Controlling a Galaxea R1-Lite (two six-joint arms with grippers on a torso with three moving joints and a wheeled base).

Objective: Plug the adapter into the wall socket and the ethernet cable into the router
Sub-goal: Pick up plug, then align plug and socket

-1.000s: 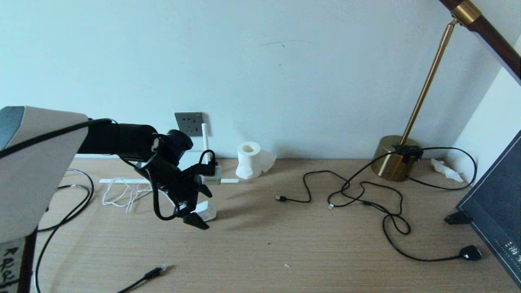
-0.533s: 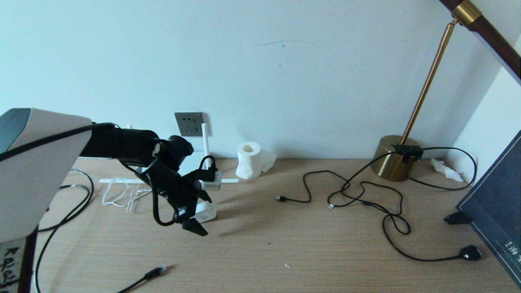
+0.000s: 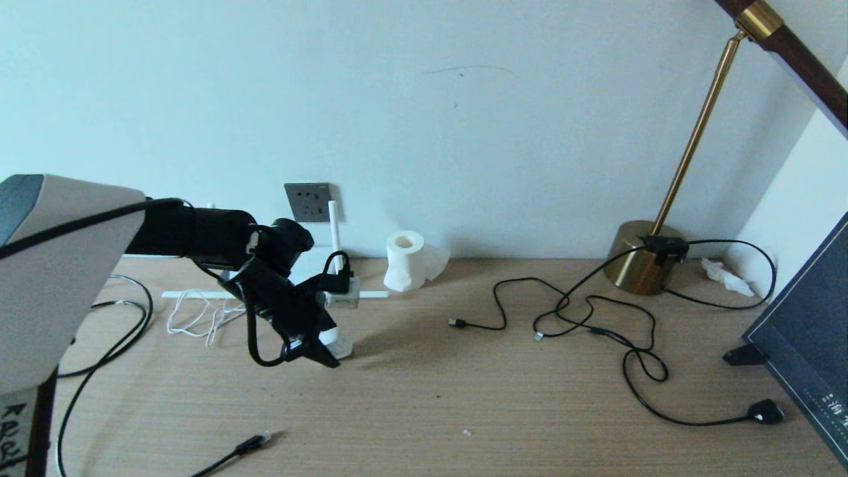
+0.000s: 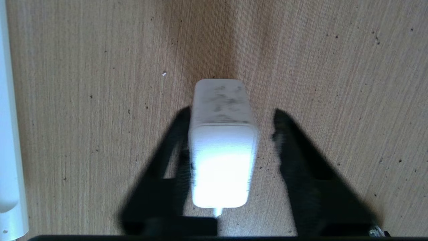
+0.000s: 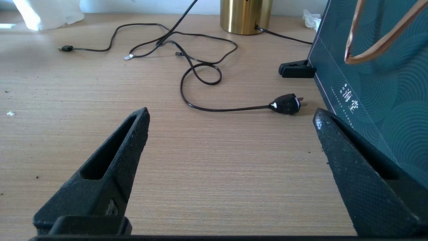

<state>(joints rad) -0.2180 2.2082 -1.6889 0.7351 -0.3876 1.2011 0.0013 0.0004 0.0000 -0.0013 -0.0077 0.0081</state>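
The white adapter [image 3: 336, 345] lies on the wooden desk, and in the left wrist view the adapter [image 4: 222, 147] sits between the fingers of my closing left gripper [image 4: 232, 115]. One finger touches its side; the other stands a small gap away. Its thin white cord [image 3: 199, 318] trails off to the left. The dark grey wall socket [image 3: 308, 201] is on the wall behind. Only the antennas of the router show clearly, since my arm covers its body. The ethernet cable's tip [image 3: 257, 440] lies near the front edge. My right gripper [image 5: 231, 115] hovers open and empty over bare desk.
A tissue roll [image 3: 405, 260] stands right of the router. Thin black cables [image 3: 596, 318] loop across the right half, ending in a chunky black plug [image 3: 765, 412]. A brass lamp base [image 3: 644, 266] and a dark box [image 3: 805, 344] occupy the right side.
My left gripper has dropped lower over the adapter, and its fingers have drawn closer together around the block. The adapter has not moved.
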